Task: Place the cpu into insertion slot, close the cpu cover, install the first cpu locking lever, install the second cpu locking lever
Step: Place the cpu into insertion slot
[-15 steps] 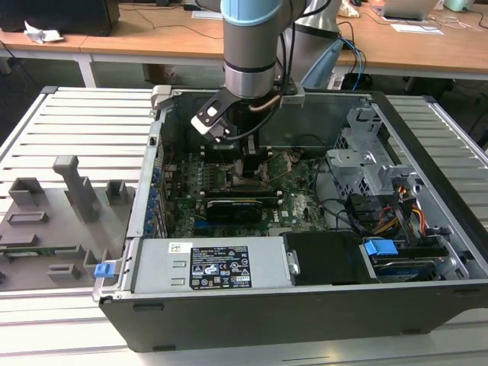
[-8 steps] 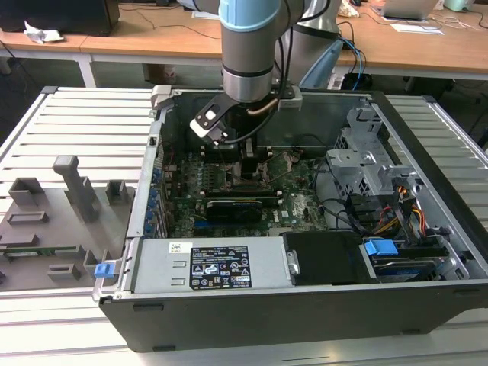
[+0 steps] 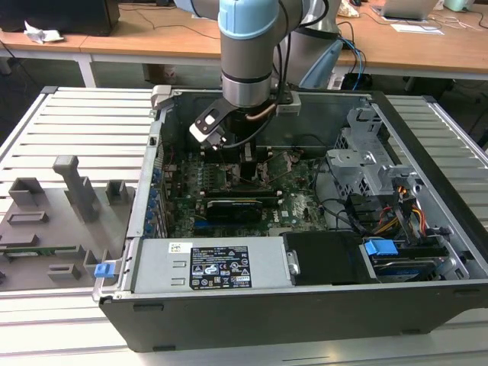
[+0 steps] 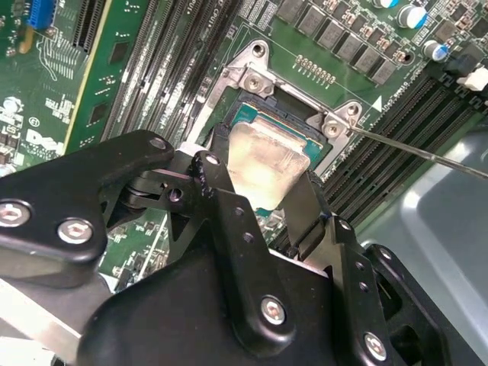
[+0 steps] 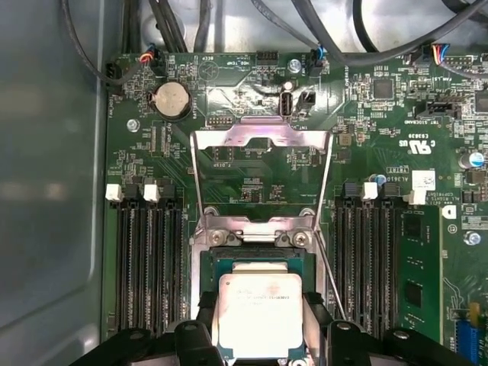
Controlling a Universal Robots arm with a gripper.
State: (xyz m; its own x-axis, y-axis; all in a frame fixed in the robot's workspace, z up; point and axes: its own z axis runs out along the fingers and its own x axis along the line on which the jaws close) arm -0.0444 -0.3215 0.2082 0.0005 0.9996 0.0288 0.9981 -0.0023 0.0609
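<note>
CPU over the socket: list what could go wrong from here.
1. The gripper clamps the cpu over the insertion slot. Whether it sits square cannot be told, and a skewed release could damage the socket contacts.
2. The thin locking lever runs close by one finger and might snag if the gripper shifts.
3. The cpu cover stands open just beyond the slot; a knock might drop it onto the fingers.

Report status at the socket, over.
Claw shut on the cpu, at the insertion slot. The cpu cover stands open, off the slot. Seated or not: cannot tell.
</note>
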